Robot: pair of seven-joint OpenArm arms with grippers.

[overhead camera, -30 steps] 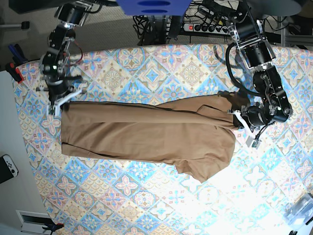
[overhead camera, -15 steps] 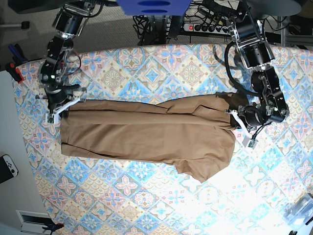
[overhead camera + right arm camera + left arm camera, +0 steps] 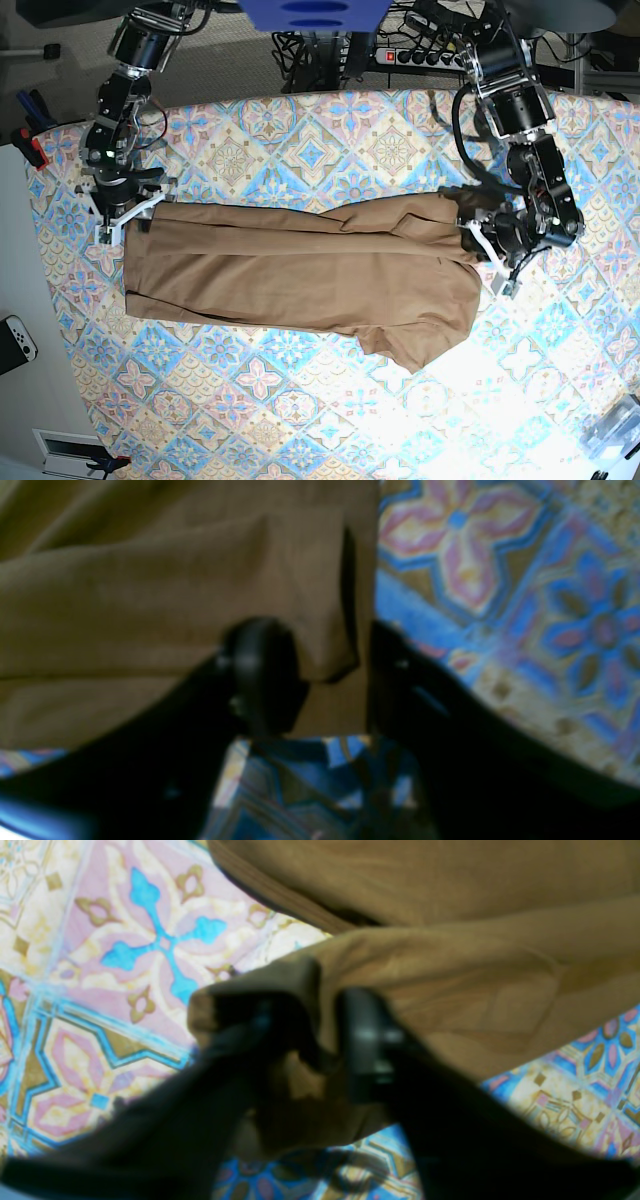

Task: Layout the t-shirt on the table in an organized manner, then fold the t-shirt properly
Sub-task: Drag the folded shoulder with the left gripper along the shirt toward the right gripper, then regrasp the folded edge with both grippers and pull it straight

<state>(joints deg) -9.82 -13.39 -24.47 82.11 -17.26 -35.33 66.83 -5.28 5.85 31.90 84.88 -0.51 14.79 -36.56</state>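
T-shirt [image 3: 300, 270] spread across centre frame on table [image 3: 300, 420], left gripper [image 3: 310, 1040] jaws parted around its corner, right gripper [image 3: 325, 675] jaws parted around its edge

Wrist views dim and blurred, base view sharp, glare lower right
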